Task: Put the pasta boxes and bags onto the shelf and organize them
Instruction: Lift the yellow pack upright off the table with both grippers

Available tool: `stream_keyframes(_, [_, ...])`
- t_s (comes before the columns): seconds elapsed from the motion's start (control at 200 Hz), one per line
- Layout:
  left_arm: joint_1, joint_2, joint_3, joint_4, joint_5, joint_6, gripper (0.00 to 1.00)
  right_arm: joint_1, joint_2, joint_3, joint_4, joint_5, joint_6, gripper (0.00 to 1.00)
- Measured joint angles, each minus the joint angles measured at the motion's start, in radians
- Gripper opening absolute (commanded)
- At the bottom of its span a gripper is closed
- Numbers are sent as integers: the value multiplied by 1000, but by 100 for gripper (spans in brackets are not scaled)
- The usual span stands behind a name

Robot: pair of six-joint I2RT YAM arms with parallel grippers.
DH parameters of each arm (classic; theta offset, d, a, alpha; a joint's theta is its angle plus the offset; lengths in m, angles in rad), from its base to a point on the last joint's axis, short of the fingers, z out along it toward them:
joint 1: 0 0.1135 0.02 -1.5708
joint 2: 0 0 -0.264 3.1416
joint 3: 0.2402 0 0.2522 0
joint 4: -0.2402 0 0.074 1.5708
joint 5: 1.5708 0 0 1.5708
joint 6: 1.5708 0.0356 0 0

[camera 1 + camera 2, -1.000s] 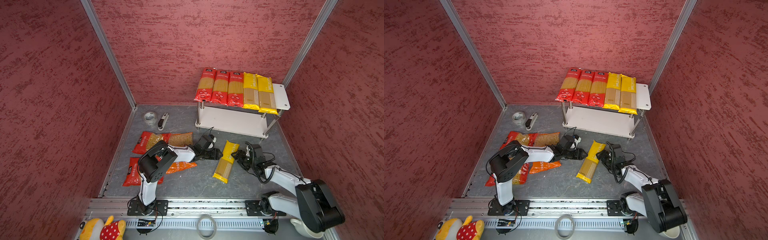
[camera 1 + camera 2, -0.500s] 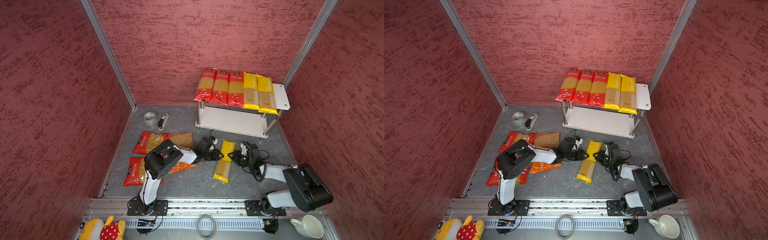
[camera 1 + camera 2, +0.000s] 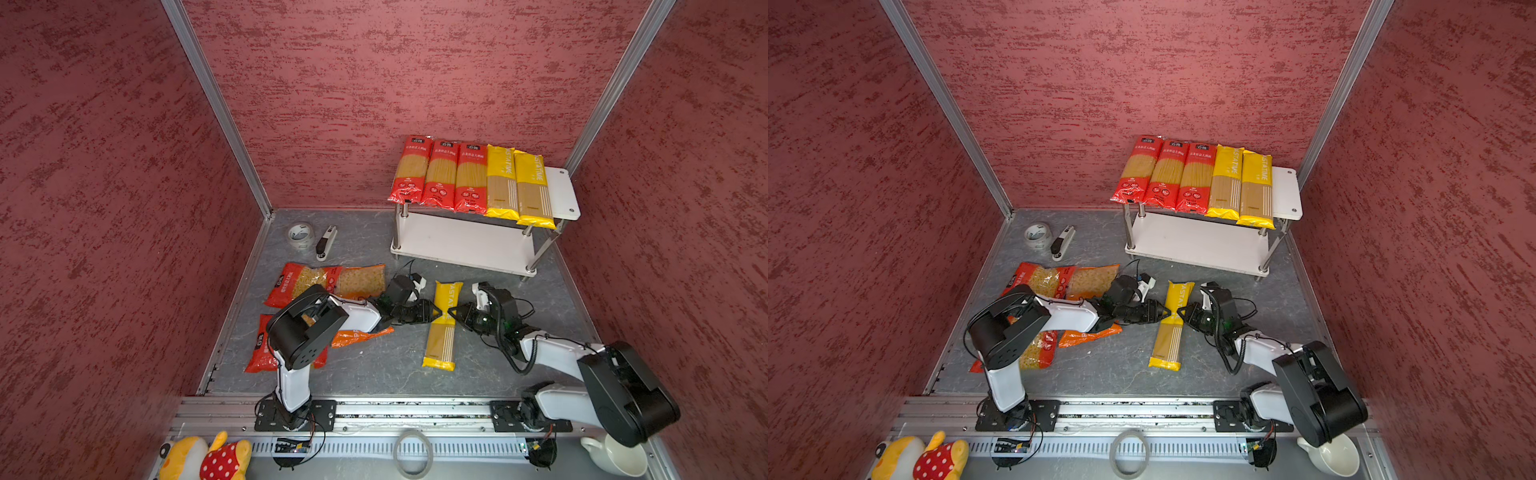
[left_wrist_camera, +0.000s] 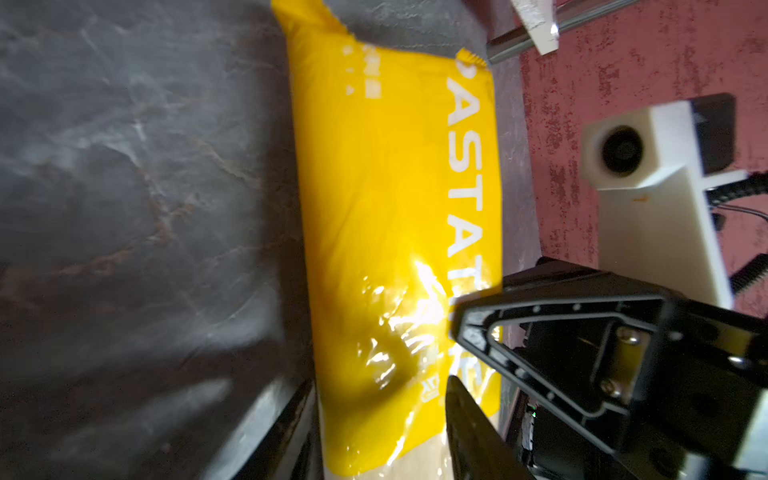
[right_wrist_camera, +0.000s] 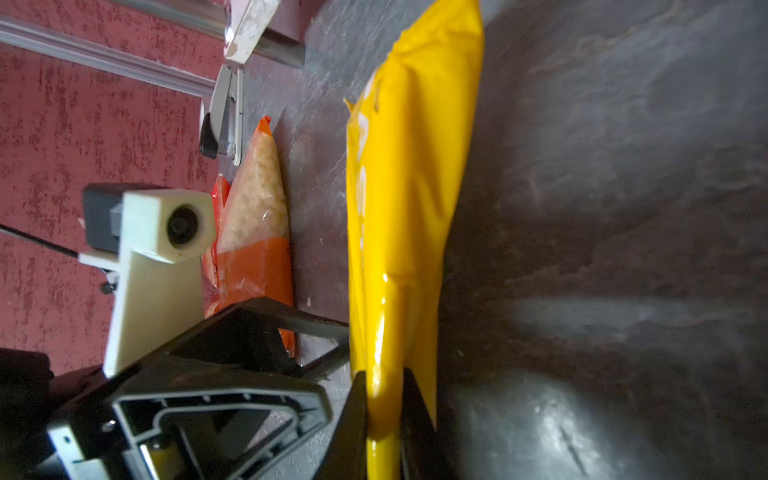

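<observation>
Yellow spaghetti pack (image 3: 441,338): flat on counter (image 3: 374,370), in front of shelf (image 3: 562,195), between both hands.
Right hand (image 5: 384,386): clamped on the pack's side edge, pinching film for lift.
Left hand (image 4: 374,411): half open, straddling the pack; grip unconfirmed.
Destination: probably the bare top-tier end beside shelved yellow packs (image 3: 534,187).

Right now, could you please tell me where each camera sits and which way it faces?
Top views: high above the front rail, looking down at the shelf; left arm and right arm show whole.
Left wrist: on the left arm, looking along the left gripper at the yellow PASTATIME spaghetti pack; right gripper opposite.
Right wrist: on the right arm, along its gripper pinching that pack; left gripper opposite.
Shared: all show the pack; each wrist view, the other wrist camera.
</observation>
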Motion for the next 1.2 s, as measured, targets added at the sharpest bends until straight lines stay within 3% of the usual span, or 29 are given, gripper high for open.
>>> stream_keyframes(0.361, [84,-312,-222,178,25,24,72,57,-188,116,-146,14,-122,0])
stream_keyframes(0.581, [120,-378,-329,358,55,9,80,89,-258,203,-180,-4,-220,0])
stream_keyframes(0.822, [100,-378,-345,494,114,-29,77,91,-264,299,-219,-64,-302,0])
stream_keyframes(1.202, [67,-360,-312,617,179,-74,59,91,-234,404,-218,-177,-336,0])
